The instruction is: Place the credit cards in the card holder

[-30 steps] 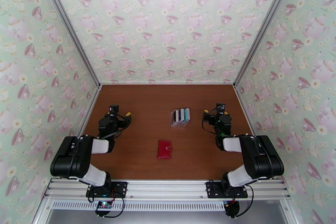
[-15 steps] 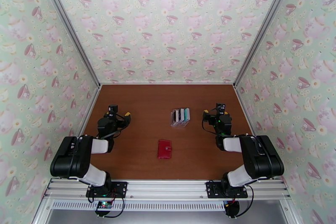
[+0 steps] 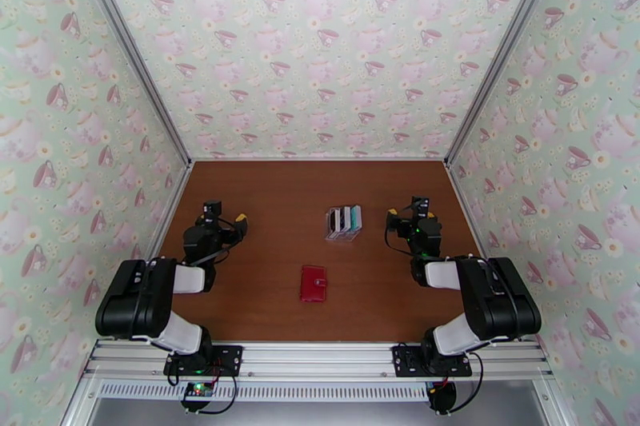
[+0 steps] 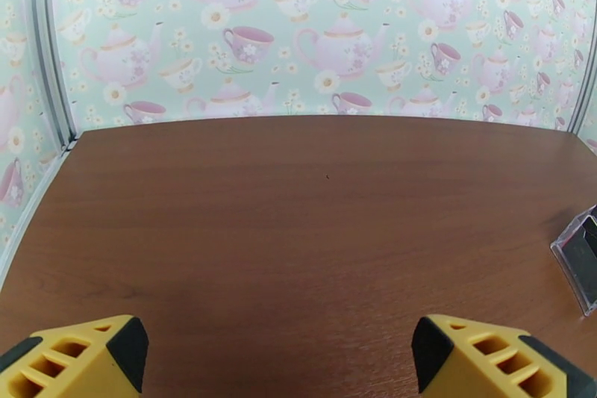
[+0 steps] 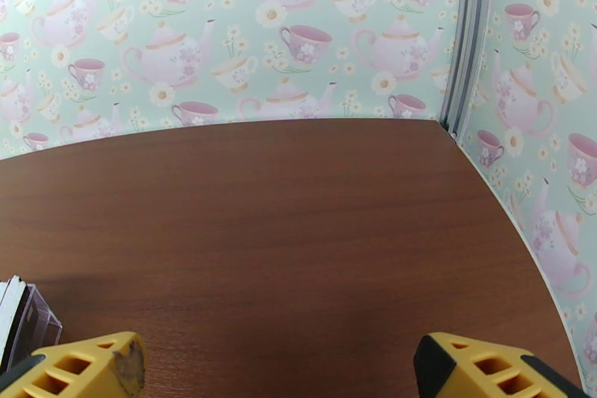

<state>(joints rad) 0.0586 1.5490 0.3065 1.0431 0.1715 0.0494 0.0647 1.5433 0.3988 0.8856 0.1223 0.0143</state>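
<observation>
I see a brown wood-grain table (image 3: 264,196) boxed in by pale green teapot-patterned walls (image 3: 320,36) with aluminium corner posts (image 3: 132,60).

Both arms folded low, jaws spread wide.
The left gripper (image 3: 226,214) and right gripper (image 3: 406,212) point forward, away from their bases, each arm's elbow bent back near its base. The wrist views show each one's yellow fingertips (image 4: 89,358) standing far apart, with nothing between them.
</observation>
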